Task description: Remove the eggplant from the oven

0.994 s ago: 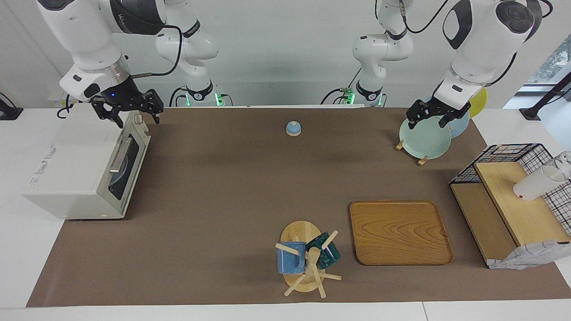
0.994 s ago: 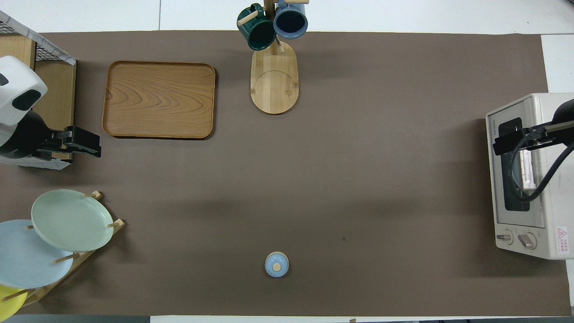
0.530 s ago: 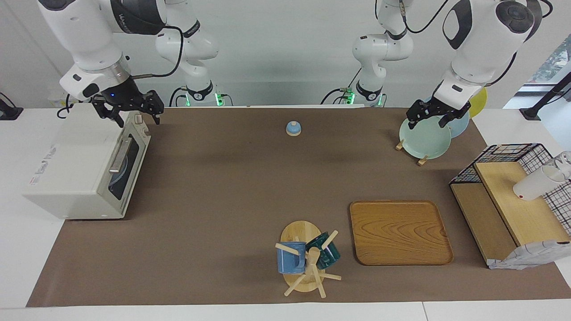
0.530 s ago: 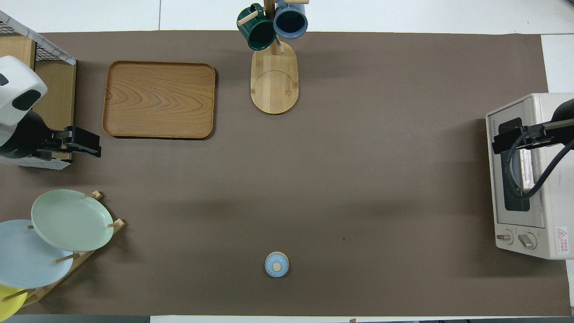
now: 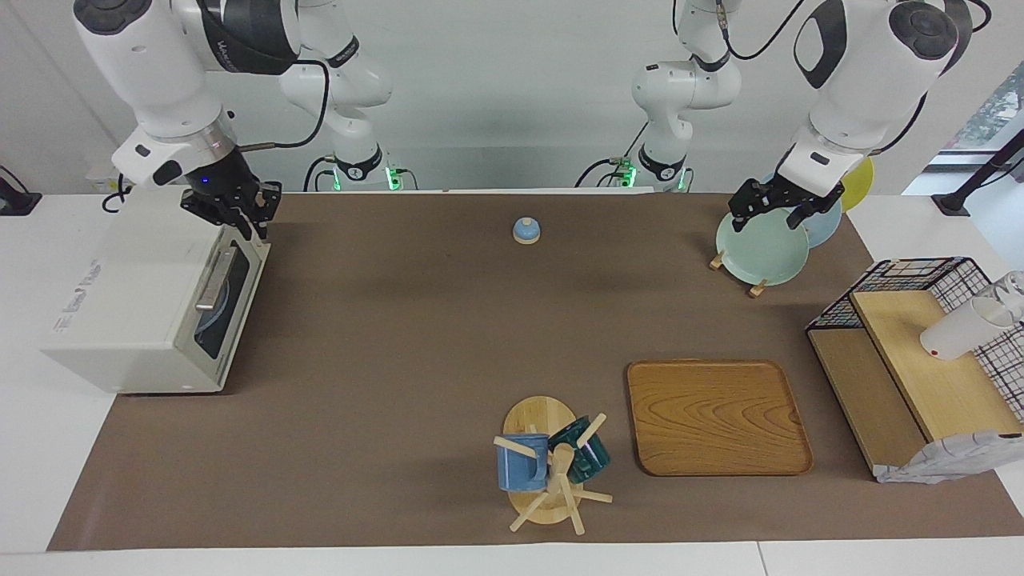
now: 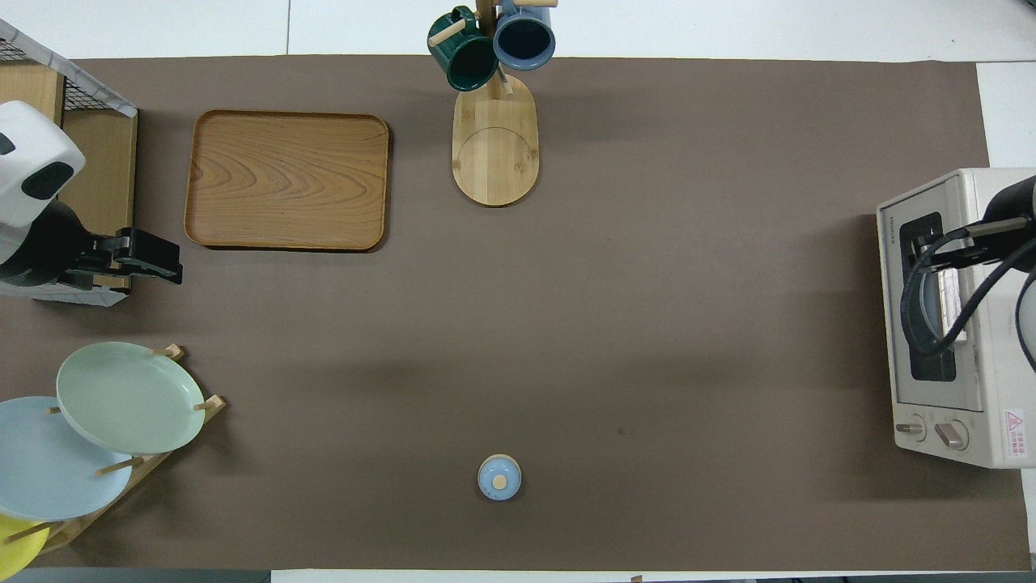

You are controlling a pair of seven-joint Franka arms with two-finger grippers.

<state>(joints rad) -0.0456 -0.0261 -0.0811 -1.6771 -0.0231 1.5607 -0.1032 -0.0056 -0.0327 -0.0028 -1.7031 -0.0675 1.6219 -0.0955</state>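
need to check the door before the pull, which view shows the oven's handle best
The facing view. There the oven shows its door face slantwise, with the metal bar handle in clear sight below the right gripper. In the overhead view the right arm and its cable cover part of the door, and the handle barely shows.

White arms, black joints, black cables

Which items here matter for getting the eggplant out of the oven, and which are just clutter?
Job in hand:
- oven, door closed
- right claw, over the oven's top front edge
- eggplant: not visible

Lying about:
- wooden tray
- mug rack
- plate rack, left claw waiting above
- small blue lid
- wire shelf
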